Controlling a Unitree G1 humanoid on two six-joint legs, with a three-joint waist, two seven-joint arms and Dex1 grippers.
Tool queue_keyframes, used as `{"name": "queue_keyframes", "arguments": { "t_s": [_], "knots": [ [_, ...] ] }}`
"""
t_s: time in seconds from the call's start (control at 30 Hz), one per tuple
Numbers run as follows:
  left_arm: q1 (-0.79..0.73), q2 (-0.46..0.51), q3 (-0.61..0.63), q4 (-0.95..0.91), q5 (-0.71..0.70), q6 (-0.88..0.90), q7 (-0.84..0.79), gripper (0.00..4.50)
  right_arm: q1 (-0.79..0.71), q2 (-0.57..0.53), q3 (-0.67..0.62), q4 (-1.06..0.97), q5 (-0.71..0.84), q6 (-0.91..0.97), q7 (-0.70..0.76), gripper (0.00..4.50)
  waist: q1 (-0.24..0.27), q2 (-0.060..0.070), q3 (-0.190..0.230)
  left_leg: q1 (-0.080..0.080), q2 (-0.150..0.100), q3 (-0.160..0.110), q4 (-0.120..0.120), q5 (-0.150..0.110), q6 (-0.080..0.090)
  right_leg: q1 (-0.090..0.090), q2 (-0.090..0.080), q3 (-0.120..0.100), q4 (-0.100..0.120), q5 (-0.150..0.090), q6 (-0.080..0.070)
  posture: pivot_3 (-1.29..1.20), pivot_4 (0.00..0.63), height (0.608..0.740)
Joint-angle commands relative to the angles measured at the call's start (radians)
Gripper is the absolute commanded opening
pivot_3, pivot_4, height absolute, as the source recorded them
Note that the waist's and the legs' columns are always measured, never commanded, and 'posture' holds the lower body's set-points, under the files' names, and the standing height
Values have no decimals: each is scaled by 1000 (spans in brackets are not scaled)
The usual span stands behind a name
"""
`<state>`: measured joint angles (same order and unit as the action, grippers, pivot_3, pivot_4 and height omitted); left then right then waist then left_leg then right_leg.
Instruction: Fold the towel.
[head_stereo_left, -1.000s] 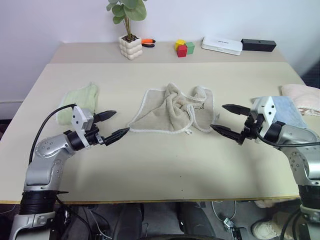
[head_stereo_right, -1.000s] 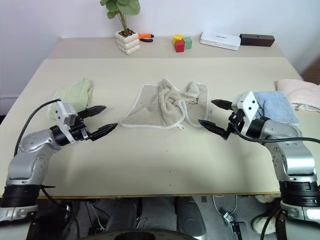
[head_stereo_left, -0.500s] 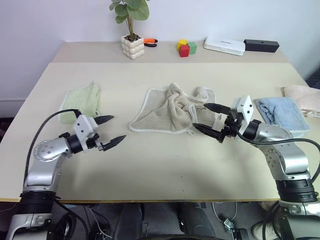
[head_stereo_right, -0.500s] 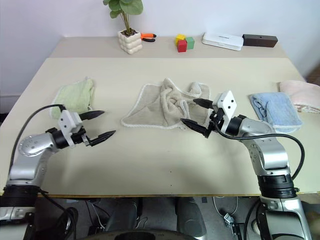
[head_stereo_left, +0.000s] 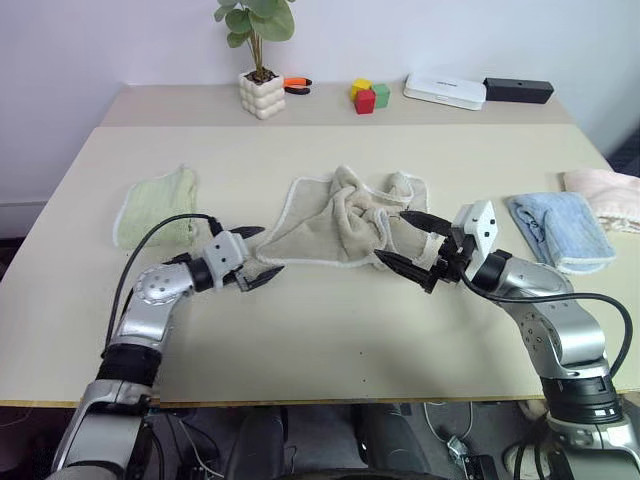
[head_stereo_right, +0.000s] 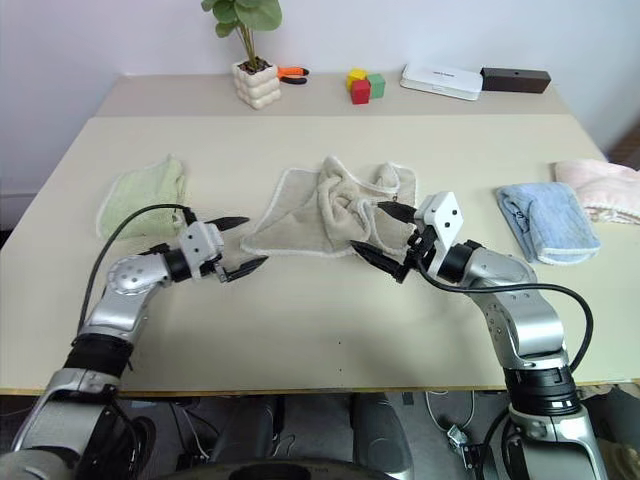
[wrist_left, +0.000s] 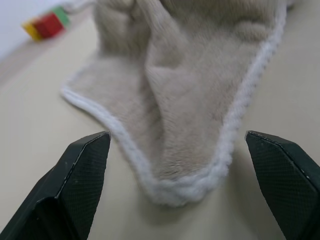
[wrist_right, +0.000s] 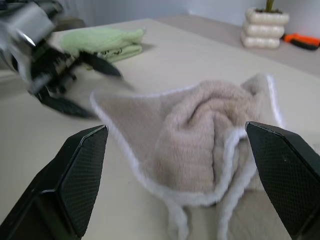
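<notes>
Both arms closed in on the towel (head_stereo_left: 345, 228), crumpled mid-frame on the desk (head_stereo_left: 330, 330). Head view: left gripper (head_stereo_left: 262, 252) jaws apart at its lower-left corner, right gripper (head_stereo_left: 402, 241) jaws apart at right edge. Left wrist: corner sits between my jaws, grab next.

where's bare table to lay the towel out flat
Bare: the wide strip of table nearer than the towel, and the band beyond it up to the plant pot. Crowded: green cloth left, blue cloth right.
</notes>
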<state>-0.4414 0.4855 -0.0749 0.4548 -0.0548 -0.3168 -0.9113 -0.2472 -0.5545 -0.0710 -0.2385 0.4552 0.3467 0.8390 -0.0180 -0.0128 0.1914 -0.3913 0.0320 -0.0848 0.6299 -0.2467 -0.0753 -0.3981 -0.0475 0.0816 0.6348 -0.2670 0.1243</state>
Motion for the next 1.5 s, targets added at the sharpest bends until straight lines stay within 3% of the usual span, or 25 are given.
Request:
{"name": "queue_keyframes", "arguments": {
  "t_s": [0.03, 0.23, 0.33, 0.5, 0.77, 0.93, 1.03, 1.3, 1.4, 1.5],
  "knots": [
    [-16, -14, -43, 23, 20, 43, -12, 3190, 18, 1, -23, -48, 13, -8, -18, 4500, 2, 1, -1, 0, 0, 0, 0, 0, 0, 0, 0, 0, 0, 0, 0, 0, 150, 740],
    [-38, -17, -23, -8, -25, 106, -30, 72, 60, -13, -32, -47, -16, -32, -43, 4500, 1, 1, -1, 0, 0, 0, 1, 0, 0, 1, 0, 0, 0, 0, 0, 0, 150, 740],
    [-18, 19, 4, -53, -55, 137, -54, 29, 28, -33, -16, 46, -123, -102, -84, 4500, -5, 1, -1, 0, 0, 0, 0, 0, 0, 0, 0, 0, 1, 0, 0, 0, 150, 740],
    [42, 84, 93, -172, -139, 191, -54, 29, -28, -120, 50, 295, -368, -384, -105, 4500, -9, 1, -1, 1, 0, 0, -1, 0, 0, -1, 0, 0, 1, 0, 0, 0, 150, 740],
    [121, 91, 149, -293, -164, 253, 23, 29, -40, -181, 110, 328, -350, -460, 100, 4500, -17, 1, -1, 1, 0, 0, -1, 0, 0, 0, 0, 0, 1, 0, 0, 0, 150, 740],
    [150, 87, 151, -327, -162, 257, 54, 29, -89, -158, 165, 447, -451, -505, 58, 4500, -24, 1, -1, 1, 0, 0, 0, 0, 0, 0, 0, 0, 1, 0, 0, 0, 150, 740],
    [173, 97, 155, -348, -164, 266, 58, 0, -152, -103, 175, 521, -452, -425, 21, 3728, -31, 1, -1, 2, 0, 0, 0, 0, 0, 0, 0, 0, 1, 0, 0, 0, 150, 740],
    [189, 111, 155, -371, -170, 279, 59, 0, -191, -89, 214, 546, -475, -306, 42, 39, -24, 1, -1, 2, 0, 0, 1, 0, 0, 1, 0, 0, 2, 0, 0, 0, 150, 740],
    [198, 119, 159, -383, -181, 291, 50, 0, -187, -103, 201, 517, -454, -285, 62, 39, -24, 1, -1, 2, 0, 0, 1, 0, 0, 1, 0, 0, 2, 0, 0, 0, 150, 740],
    [232, 150, 188, -418, -237, 353, 12, 0, -121, -174, 158, 393, -348, -218, 189, 39, -21, 1, -1, 2, 0, 0, 0, 0, 0, 1, 0, 0, 2, 0, 0, 0, 150, 740]
  ]
}}
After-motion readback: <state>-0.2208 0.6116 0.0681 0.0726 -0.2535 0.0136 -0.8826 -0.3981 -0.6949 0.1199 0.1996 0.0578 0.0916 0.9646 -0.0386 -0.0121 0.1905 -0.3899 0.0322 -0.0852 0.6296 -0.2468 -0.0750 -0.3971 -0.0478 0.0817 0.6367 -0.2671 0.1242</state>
